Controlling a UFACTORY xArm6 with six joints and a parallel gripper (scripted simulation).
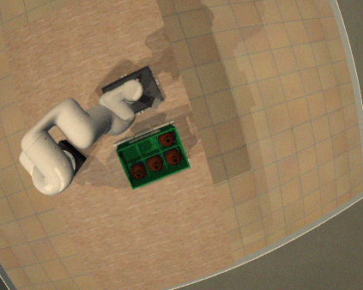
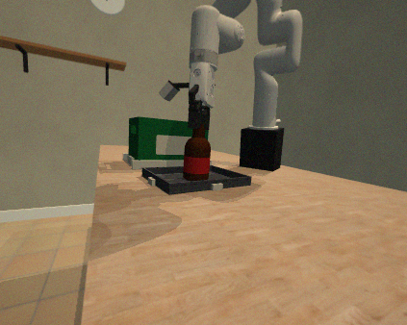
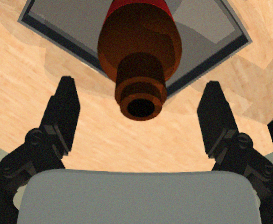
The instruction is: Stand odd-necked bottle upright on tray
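Brown glass bottle [image 3: 139, 43] with red label upright on dark grey square tray [image 2: 229, 180].
Black two-finger gripper [image 3: 140, 117] above the tray, fingers spread wide, apparently clear of bottle neck.

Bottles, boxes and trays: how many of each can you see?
Bottles: 5. One stands on the tray, four sit in the crate.
Green crate: 1
Dark tray: 1
Robot hand: 1, open around the bottle's neck, not touching it.
Total: 8
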